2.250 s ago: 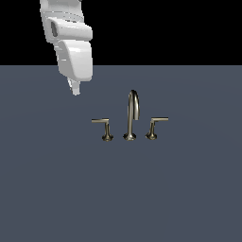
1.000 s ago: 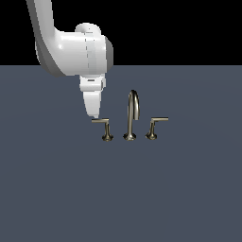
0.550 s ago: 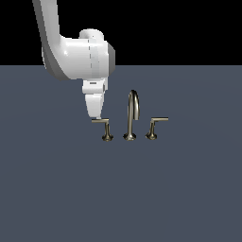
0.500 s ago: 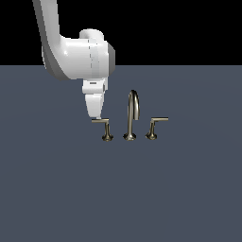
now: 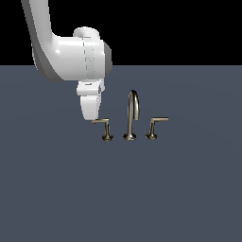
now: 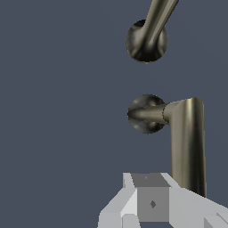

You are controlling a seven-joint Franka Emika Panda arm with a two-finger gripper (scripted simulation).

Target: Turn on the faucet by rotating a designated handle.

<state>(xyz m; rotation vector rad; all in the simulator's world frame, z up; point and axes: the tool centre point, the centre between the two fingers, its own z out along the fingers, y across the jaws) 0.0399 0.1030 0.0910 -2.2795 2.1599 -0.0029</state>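
Observation:
The faucet (image 5: 133, 111) stands on the grey floor, a tall arched spout between two low levers. The designated handle (image 5: 101, 122) is the lever on the exterior view's left, its flat bar pointing left from a short upright stem. My gripper (image 5: 90, 117) hangs straight down with its tip at the free end of that bar, touching or nearly touching it. In the wrist view the handle's bar (image 6: 188, 142) runs right beside my fingers (image 6: 151, 202), which sit together with nothing between them. The spout's base (image 6: 147, 41) lies beyond the handle's foot.
The mirrored lever (image 5: 158, 120) stands on the spout's other side, on the exterior view's right. The white arm (image 5: 71, 56) rises up and to the left of the faucet. Flat grey floor (image 5: 121, 189) surrounds the set.
The arm came down from the upper left to the handle bar's free end. Over the last half second it has shifted a little to the exterior view's left, and the lever shows no visible turn.

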